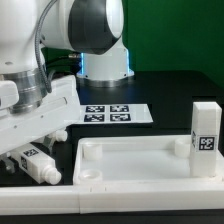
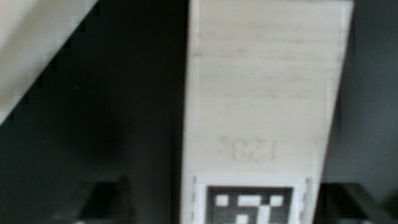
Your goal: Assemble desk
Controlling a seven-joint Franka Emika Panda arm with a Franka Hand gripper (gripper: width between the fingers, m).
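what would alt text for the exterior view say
A white robot arm reaches in from the exterior view's left above a tagged white leg lying on the black table, beside the large rimmed desk panel. Another leg stands upright at the view's right, at the panel's end; the marker board lies behind.

SITE TYPE: ROBOTICS LABORATORY

A white robot arm (image 1: 95, 35) stands on a black surface (image 1: 170, 95). The marker board (image 1: 115, 114) lies flat on it, printed with black-and-white squares. A white leg (image 1: 206, 135) bearing a similar tag stands upright. A green backdrop (image 1: 195, 30) closes the rear.
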